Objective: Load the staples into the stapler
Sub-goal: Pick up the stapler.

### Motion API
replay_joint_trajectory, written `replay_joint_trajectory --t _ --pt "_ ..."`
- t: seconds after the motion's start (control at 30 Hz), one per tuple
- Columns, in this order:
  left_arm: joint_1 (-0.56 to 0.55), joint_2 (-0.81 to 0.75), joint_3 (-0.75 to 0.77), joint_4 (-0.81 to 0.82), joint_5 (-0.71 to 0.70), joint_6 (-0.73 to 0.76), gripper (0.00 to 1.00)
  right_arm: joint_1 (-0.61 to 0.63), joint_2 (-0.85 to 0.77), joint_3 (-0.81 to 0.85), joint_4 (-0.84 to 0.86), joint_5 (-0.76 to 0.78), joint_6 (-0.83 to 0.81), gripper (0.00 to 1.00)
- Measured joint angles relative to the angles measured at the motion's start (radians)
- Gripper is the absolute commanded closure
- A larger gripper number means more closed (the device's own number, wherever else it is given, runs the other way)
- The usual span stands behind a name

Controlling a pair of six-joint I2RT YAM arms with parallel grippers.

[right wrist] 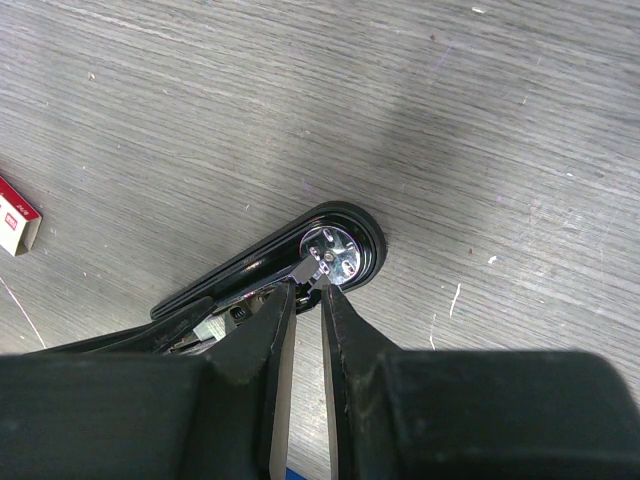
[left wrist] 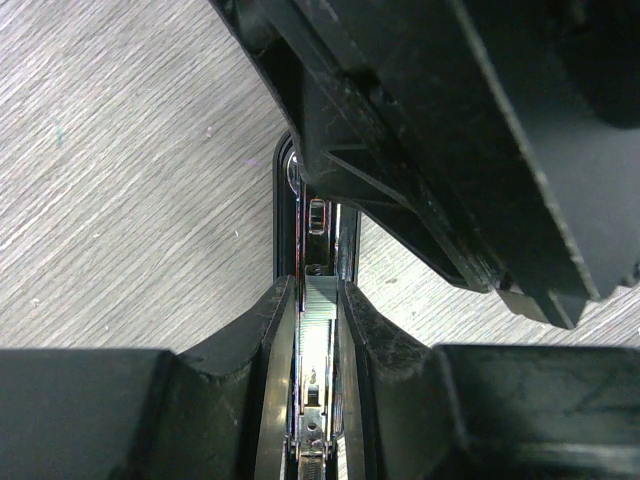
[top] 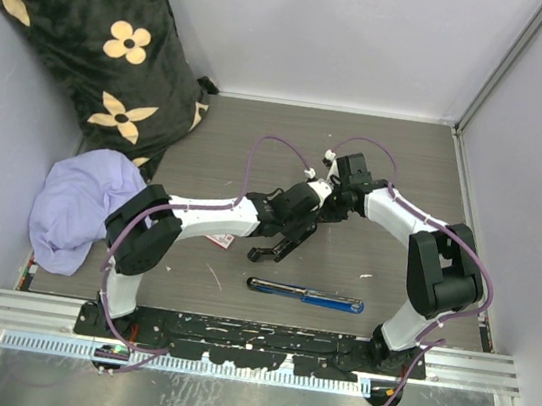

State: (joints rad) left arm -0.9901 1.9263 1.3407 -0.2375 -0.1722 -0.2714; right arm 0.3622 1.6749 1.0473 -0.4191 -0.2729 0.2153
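Observation:
The black stapler (top: pixel 270 251) lies open at the table's middle, its base and round anvil plate (right wrist: pixel 340 255) on the wood. My left gripper (top: pixel 291 224) is part open around the stapler's raised magazine rail (left wrist: pixel 322 300), where a grey strip lies in the channel. My right gripper (top: pixel 326 203) hangs just above the stapler's front end. Its fingers (right wrist: pixel 270 340) are almost together on a small grey metal strip (right wrist: pixel 304 270) at the tips. The staples box (top: pixel 220 240), white with a red label, lies flat beside my left arm and shows at the right wrist view's left edge (right wrist: pixel 15 225).
A blue stapler (top: pixel 306 296) lies flat in front of the black one. A lilac cloth (top: pixel 79 201) and a black flowered cushion (top: pixel 94 27) fill the left side. Grey walls close in the left, back and right.

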Motion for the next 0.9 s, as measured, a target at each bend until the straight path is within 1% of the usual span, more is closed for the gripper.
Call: replay_joint_trajectory --t 0.83,0.9 --pt "-0.011 0.021 0.022 -0.010 -0.034 -0.003 0.77 -0.007 0.005 0.002 -0.002 -0.016 0.000 0.80" --pt "-0.011 0.024 0.029 -0.018 -0.035 -0.004 0.80 -0.009 0.005 0.002 -0.002 -0.020 0.000 0.80"
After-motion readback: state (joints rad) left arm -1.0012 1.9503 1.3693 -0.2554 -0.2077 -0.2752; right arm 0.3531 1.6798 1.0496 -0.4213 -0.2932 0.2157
